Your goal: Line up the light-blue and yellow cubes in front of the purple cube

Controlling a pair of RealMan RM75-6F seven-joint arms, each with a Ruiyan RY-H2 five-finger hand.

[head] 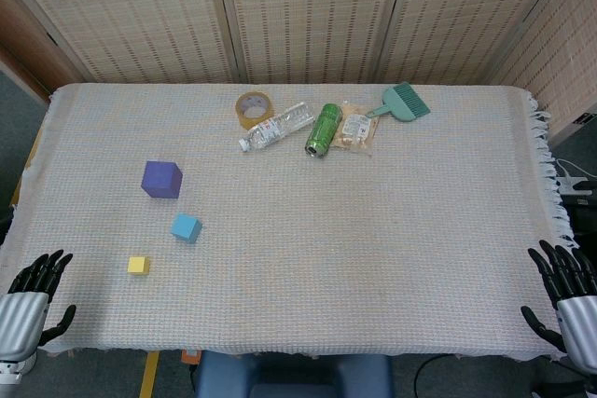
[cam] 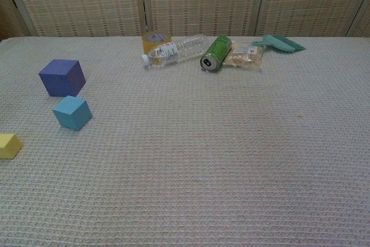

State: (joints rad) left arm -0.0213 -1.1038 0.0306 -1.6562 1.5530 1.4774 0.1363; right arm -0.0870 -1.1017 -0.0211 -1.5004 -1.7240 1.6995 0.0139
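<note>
Purple cube, light-blue cube, yellow cube apart near tabletop left edge. Left robot hand, right robot hand spread, holding nothing, at near corners; seen in head view only.

Open worktop spans centre and right; three cubes crowd the near-left, while a bottle, can and brush line the far edge.

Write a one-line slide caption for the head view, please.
Both hands, left hand and right hand, open; cubes untouched.
</note>
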